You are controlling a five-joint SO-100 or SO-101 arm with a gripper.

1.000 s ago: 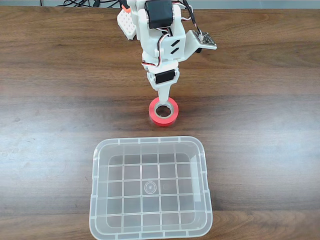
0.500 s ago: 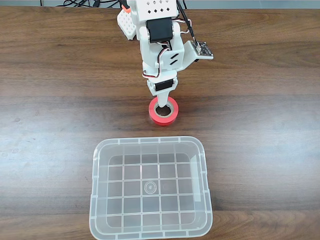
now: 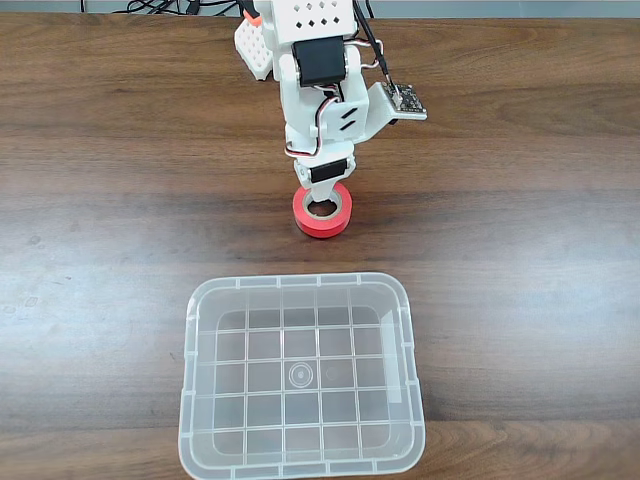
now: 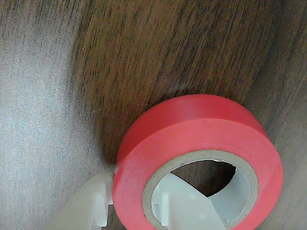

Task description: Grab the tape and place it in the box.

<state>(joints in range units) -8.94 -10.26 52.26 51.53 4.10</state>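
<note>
Your gripper (image 3: pixel 320 200) stands right over the tape (image 3: pixel 322 213), and the relation that matters is this: the roll's wall sits between your two fingers. In the wrist view one finger (image 4: pixel 192 211) is down inside the tan core, and the other finger (image 4: pixel 88 206) sits outside the red wall, touching or just beside it. So the fingers straddle one side of the ring, with the red band (image 4: pixel 201 129) running away from them on the far side of the hole.

The fingers look closed on that wall, or very nearly so. The wrist view hints that the tape has tipped a little, with shadow beneath its far edge, but you can't tell from these views whether it is clear of the table (image 3: pixel 120 200) or only tilted against it.

The roll lies flat-ish, its axis pointing up, hole facing your wrist camera. It has no long side to favour, so the grip holds wherever the wall is pinched.

From the fingers, the box (image 3: pixel 300 284) lies out past the tape, beyond the fingertips in the fixed view, near but apart from the roll. Judging by this, your next move is up first, then outward over the rim.
</note>
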